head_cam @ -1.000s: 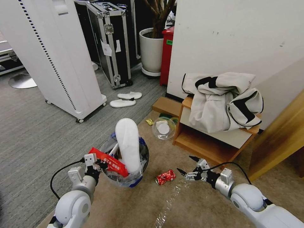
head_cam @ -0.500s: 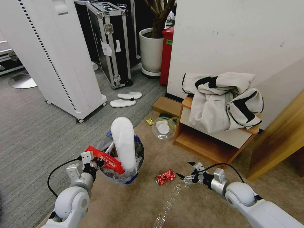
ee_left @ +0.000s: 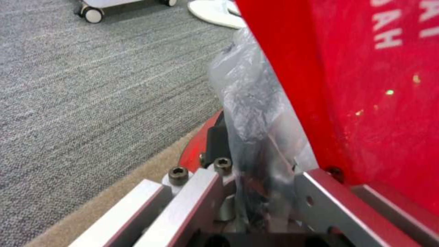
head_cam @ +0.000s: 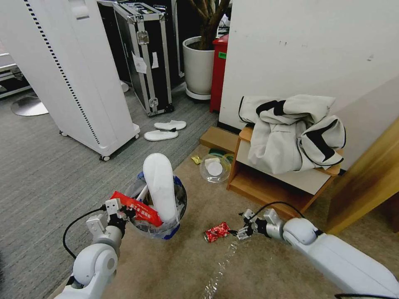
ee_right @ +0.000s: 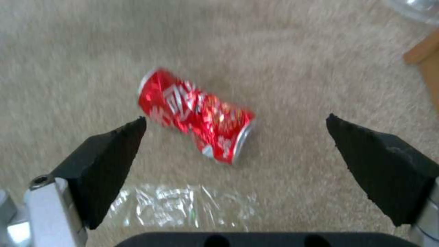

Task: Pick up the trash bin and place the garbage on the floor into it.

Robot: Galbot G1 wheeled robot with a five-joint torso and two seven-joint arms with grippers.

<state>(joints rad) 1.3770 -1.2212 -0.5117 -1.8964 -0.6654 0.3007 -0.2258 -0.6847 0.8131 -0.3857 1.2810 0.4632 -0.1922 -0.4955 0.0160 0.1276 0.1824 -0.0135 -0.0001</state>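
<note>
Right pincer [head_cam: 240,232]: has dropped lower and closer to the crushed can [head_cam: 217,231] on the floor [head_cam: 266,265], fingers spread wide, grasp imminent. Left pincer [head_cam: 118,211]: clamped on trash bin [head_cam: 166,230] rim, bin held beside.

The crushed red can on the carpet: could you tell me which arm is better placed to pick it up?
The right. Its gripper hovers open beside the crushed red can, fingers either side, while the left gripper holds the trash bin rim.

Trash bin [head_cam: 166,230] inside hidden by white slipper [head_cam: 159,191] and red wrapper [head_cam: 135,209]. Crushed can [ee_right: 197,115] lettering blurred. Left gripper [head_cam: 120,212] fingertips hidden behind bin rim.
</note>
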